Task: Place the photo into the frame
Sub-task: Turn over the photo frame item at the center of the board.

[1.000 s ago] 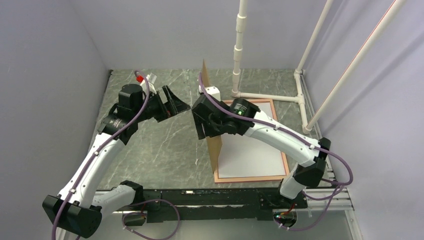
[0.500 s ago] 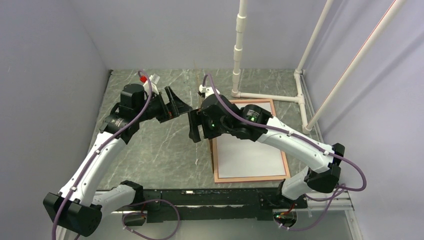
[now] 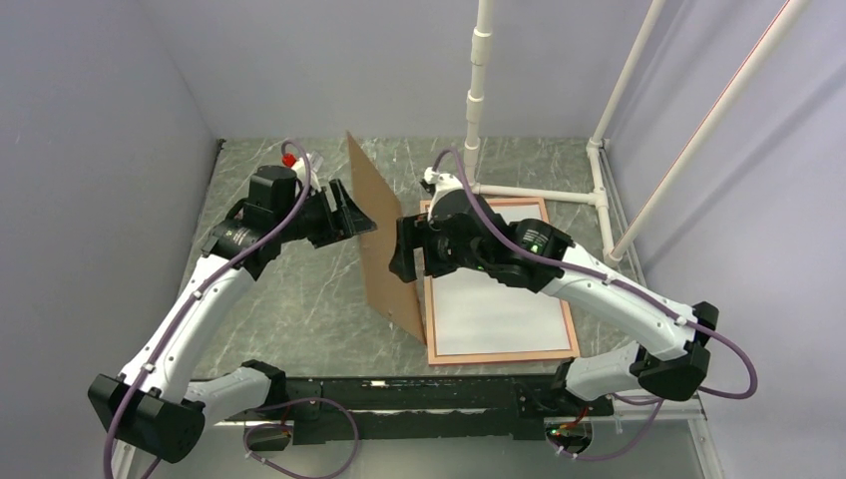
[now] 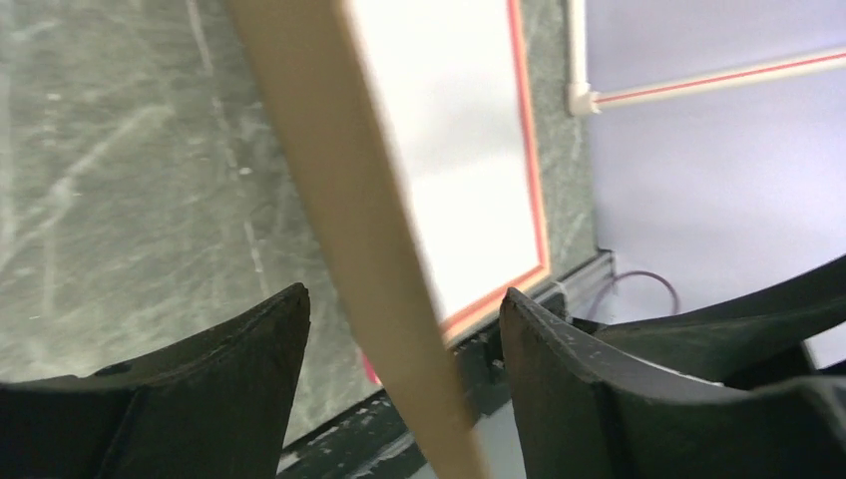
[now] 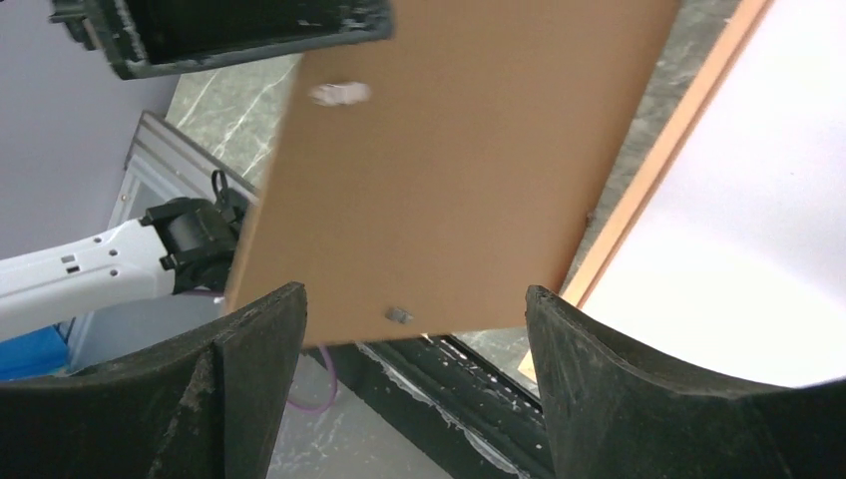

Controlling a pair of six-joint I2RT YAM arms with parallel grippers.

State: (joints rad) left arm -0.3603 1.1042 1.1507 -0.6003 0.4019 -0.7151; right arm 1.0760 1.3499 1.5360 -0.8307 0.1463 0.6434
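Backing board (image 3: 384,239) stands tilted on edge between my two arms, its lower corner just beside the left edge of the frame (image 3: 571,324). My left gripper (image 3: 351,212) has its fingers (image 4: 264,349) spread, and the board's thin edge passes between them without clearly touching either. My right gripper (image 3: 404,261) is spread wide too, facing the board's brown face and holding nothing. I see the photo (image 3: 494,299) lying white side up inside the frame, flat on the table (image 3: 299,289).

Top view looks down from behind the arms (image 3: 190,319); both close wrist views share brown board (image 3: 384,261) and frame (image 3: 499,356).
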